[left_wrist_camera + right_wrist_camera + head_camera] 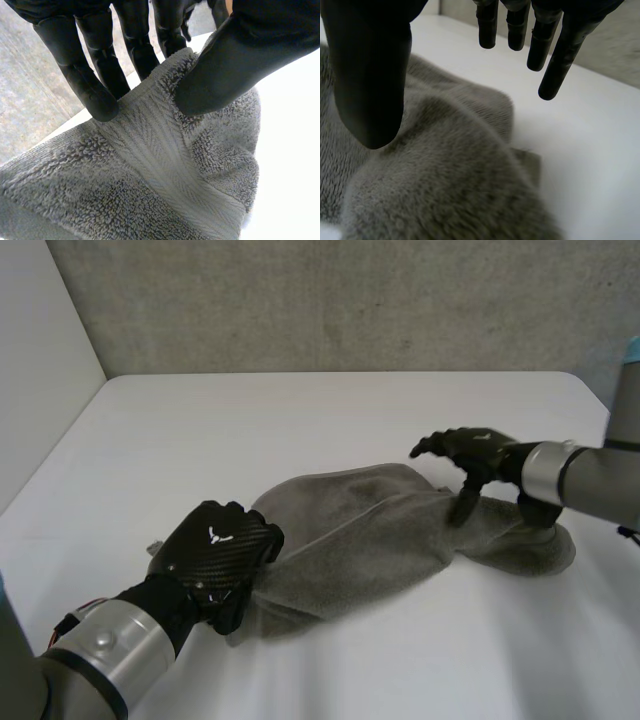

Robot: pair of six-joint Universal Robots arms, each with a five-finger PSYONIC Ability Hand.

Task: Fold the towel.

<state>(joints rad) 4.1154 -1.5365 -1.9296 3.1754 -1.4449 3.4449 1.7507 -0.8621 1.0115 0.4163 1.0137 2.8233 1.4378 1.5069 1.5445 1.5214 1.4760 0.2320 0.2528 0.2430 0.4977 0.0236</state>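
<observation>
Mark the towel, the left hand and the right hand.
towel (370, 530): head view, middle of the bunched cloth.
left hand (215, 552): head view, back of the hand.
right hand (478, 448): head view, back of the hand.

Fluffy looped terry towel (165, 190); smooth matt white table (300, 420).

The left arm (100, 650) reaches in low from the near side. Its left hand (215, 558) is turned knuckles up, with fingers (95, 85) and thumb (235, 65) pinching a woven edge of the towel (380, 530). The right arm (580, 475) comes in level from the side. The right hand (475, 452) is spread, fingers (555, 60) straight and apart, thumb pointing down.
</observation>
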